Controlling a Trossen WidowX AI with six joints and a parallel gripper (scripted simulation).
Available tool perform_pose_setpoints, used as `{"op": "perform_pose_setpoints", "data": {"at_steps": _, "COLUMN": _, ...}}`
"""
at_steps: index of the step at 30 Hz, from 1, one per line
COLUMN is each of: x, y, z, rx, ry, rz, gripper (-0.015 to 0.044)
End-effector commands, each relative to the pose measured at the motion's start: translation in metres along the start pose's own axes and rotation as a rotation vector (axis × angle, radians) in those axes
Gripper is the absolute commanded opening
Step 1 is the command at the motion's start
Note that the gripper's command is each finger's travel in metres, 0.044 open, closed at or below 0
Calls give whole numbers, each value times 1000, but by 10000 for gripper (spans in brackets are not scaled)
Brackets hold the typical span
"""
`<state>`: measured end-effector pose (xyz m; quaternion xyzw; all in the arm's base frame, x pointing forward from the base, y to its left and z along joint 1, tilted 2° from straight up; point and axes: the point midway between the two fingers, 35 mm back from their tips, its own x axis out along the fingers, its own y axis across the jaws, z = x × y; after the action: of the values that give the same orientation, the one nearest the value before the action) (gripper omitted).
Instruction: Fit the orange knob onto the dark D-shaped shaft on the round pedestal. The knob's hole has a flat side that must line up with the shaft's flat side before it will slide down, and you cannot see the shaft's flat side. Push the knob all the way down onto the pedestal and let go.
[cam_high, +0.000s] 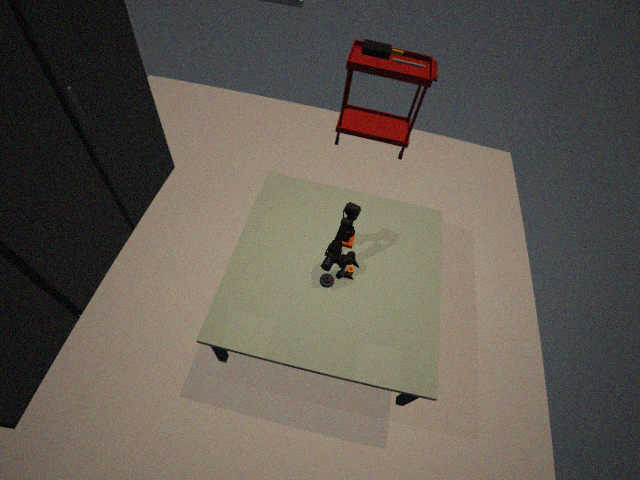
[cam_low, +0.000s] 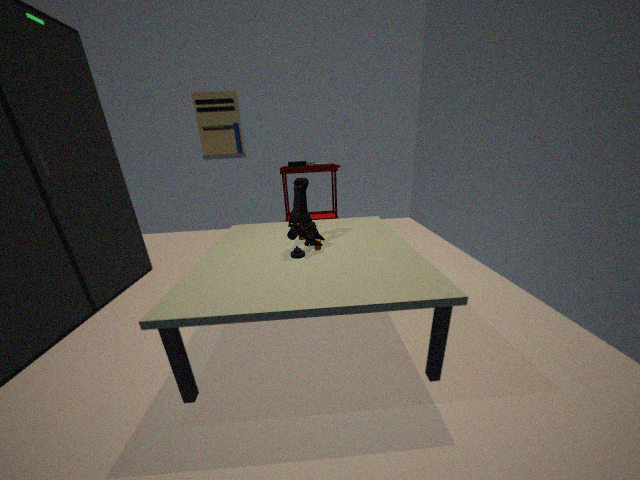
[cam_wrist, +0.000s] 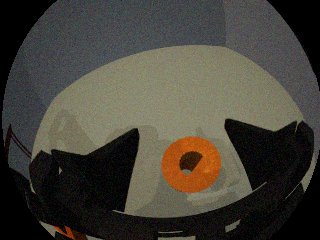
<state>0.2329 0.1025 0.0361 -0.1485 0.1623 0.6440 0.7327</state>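
The orange knob (cam_high: 350, 270) (cam_low: 317, 247) (cam_wrist: 172, 170) stands on the table between my fingers, its holed end facing the wrist camera. The hole's flat side is at its lower right in the wrist view. My gripper (cam_high: 355, 272) (cam_low: 321, 241) (cam_wrist: 184, 128) is wide open, with a gap between the knob and each finger; the knob is nearer the right finger in the wrist view. The dark round pedestal (cam_high: 326, 280) (cam_low: 297, 254) stands a short way left of the knob in the top and exterior views, its shaft (cam_low: 297, 249) bare. The shaft's flat side cannot be made out.
An orange block (cam_high: 347, 241) lies beside the arm, partly hidden by it. The pale table (cam_high: 310, 320) (cam_low: 310, 289) carries the arm. A red cart (cam_high: 374, 125) (cam_low: 310, 168) stands beyond the table, and a dark cabinet (cam_high: 62, 155) (cam_low: 46, 180) stands at the left.
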Motion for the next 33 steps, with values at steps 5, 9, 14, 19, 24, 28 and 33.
{"op": "perform_pose_setpoints", "data": {"at_steps": 5, "x": -26, "y": -3, "z": 49, "rx": 0, "ry": 0, "rz": -1, "gripper": 440}}
{"op": "perform_pose_setpoints", "data": {"at_steps": 9, "x": -37, "y": 0, "z": 71, "rx": -1, "ry": 0, "rz": 0, "gripper": 440}}
{"op": "perform_pose_setpoints", "data": {"at_steps": 14, "x": -36, "y": 1, "z": 71, "rx": 3, "ry": 17, "rz": 7, "gripper": 440}}
{"op": "perform_pose_setpoints", "data": {"at_steps": 19, "x": -27, "y": 8, "z": 64, "rx": 62, "ry": 459, "rz": 127, "gripper": 440}}
{"op": "perform_pose_setpoints", "data": {"at_steps": 24, "x": -44, "y": 5, "z": 76, "rx": 27, "ry": 951, "rz": 56, "gripper": 440}}
{"op": "perform_pose_setpoints", "data": {"at_steps": 28, "x": -52, "y": 1, "z": 86, "rx": -5, "ry": 1081, "rz": -9, "gripper": 440}}
{"op": "perform_pose_setpoints", "data": {"at_steps": 33, "x": -52, "y": 1, "z": 86, "rx": -5, "ry": 1081, "rz": -9, "gripper": 440}}
